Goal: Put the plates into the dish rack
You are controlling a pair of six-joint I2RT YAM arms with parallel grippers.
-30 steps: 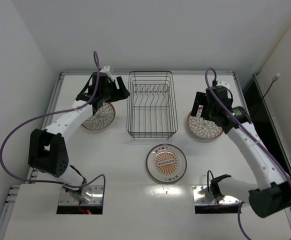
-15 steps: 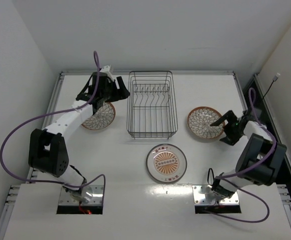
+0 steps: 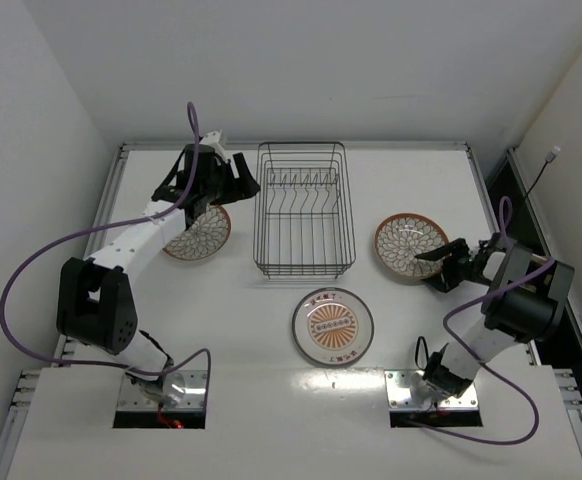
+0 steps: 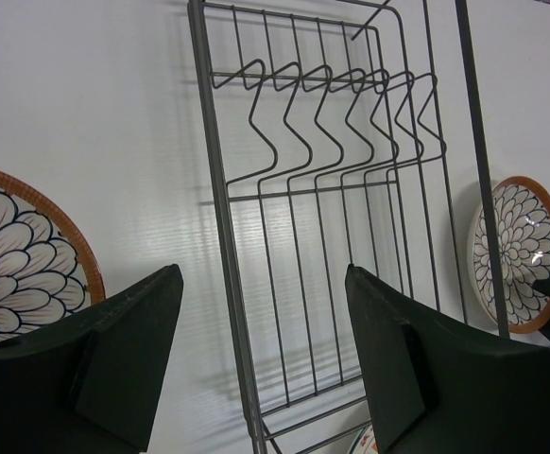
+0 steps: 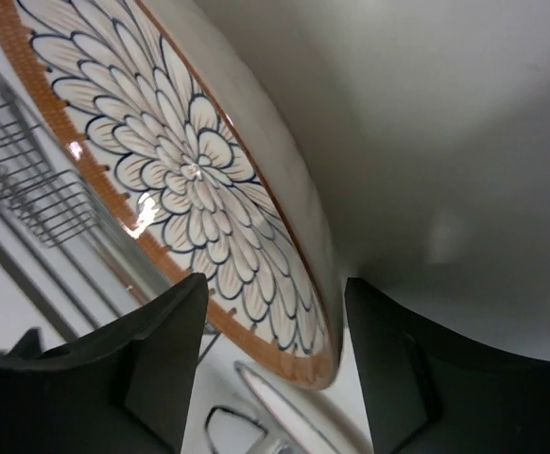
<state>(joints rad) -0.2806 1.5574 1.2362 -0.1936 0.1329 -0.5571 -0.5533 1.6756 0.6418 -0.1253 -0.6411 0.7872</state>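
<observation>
Right gripper has swung back and down to the right plate, at its near rim. From above: three plates flat on the table, counting the left plate and front plate, around one dish rack; left gripper hovers beside it. Left wrist: fingers apart over the rack's side. Right wrist: fingers spread, straddling the plate's rim.

Tabletop layout:
- Dish rack: mid-width, toward the far edge.
- Left plate: on the table just left of the rack, between it and the left edge.
- Right plate: right of the rack, a gap apart.
- Near plate: in front of the rack's near right corner.
- Left gripper: above the left plate's far rim, beside the rack.
- Right gripper: at the right plate's near-right rim, which sits between its fingers.
</observation>
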